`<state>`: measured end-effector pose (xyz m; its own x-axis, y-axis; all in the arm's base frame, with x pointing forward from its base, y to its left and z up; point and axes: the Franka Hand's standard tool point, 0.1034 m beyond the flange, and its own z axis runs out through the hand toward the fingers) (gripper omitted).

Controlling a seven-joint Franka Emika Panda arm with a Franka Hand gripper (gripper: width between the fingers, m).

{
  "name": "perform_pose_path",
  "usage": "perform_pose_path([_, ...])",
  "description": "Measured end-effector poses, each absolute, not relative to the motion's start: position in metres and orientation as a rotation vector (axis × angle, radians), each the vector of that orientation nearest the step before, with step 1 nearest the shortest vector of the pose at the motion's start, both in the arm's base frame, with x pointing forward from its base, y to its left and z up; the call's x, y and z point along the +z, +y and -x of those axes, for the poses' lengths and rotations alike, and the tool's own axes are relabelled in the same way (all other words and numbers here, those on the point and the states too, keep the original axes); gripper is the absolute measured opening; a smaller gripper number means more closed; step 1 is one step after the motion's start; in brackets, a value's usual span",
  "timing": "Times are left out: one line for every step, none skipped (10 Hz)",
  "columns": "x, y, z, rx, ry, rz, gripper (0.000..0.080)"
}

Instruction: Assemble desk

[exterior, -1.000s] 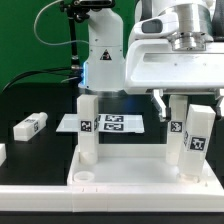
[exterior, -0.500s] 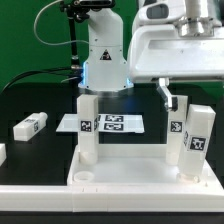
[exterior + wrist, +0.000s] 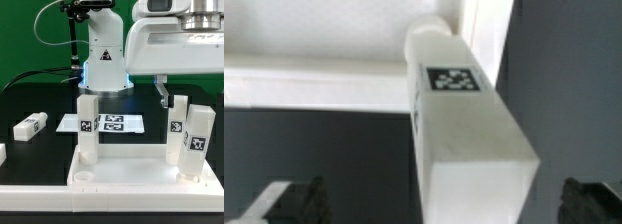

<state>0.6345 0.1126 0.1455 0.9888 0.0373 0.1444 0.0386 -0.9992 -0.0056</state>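
Observation:
The white desk tabletop (image 3: 130,180) lies with its rim up at the front of the exterior view. Three white tagged legs stand in it: one on the exterior view's left (image 3: 88,125) and two on its right (image 3: 197,140), (image 3: 178,118) the front one leaning. A loose leg (image 3: 30,126) lies on the black table to the left. My gripper (image 3: 186,92) hangs open above the right-hand legs, holding nothing. In the wrist view a standing leg (image 3: 464,120) rises between my spread fingers (image 3: 295,200), with a gap on each side, and my gripper (image 3: 441,205) touches nothing.
The marker board (image 3: 110,123) lies flat behind the tabletop. The arm's white base (image 3: 103,55) stands at the back. Another white part (image 3: 2,152) shows at the exterior view's left edge.
My gripper has risen straight up from around the right-hand legs, staying open. The legs and tabletop have not moved.

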Motion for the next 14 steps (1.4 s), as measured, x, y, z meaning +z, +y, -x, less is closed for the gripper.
perform_pose_path([0.148,0.111,-0.64,-0.155,-0.051,3.13,0.0649])
perform_pose_path([0.147,0.111,-0.647,-0.204,-0.049,3.129,0.0649])
perform_pose_path([0.144,0.108,-0.645,-0.185,-0.035,3.128,0.0649])
perform_pose_path([0.142,0.107,-0.645,-0.173,-0.021,3.127,0.0649])
perform_pose_path([0.14,0.108,-0.647,-0.172,-0.007,3.128,0.0649])
perform_pose_path([0.136,0.108,-0.647,-0.173,0.002,3.128,0.0649])
perform_pose_path([0.132,0.111,-0.645,-0.165,0.015,3.13,0.0649])
perform_pose_path([0.129,0.112,-0.644,-0.161,0.025,3.13,0.0649])
perform_pose_path([0.129,0.111,-0.645,-0.161,0.042,3.13,0.0649])
perform_pose_path([0.129,0.111,-0.644,-0.16,0.067,3.129,0.0631])
perform_pose_path([0.129,0.111,-0.644,-0.16,0.069,3.129,0.0506])
perform_pose_path([0.129,0.112,-0.644,-0.158,0.23,3.113,0.0506])
perform_pose_path([0.129,0.112,-0.644,-0.156,0.353,3.097,0.0334])
perform_pose_path([0.128,0.112,-0.644,-0.154,0.462,3.079,0.0288])
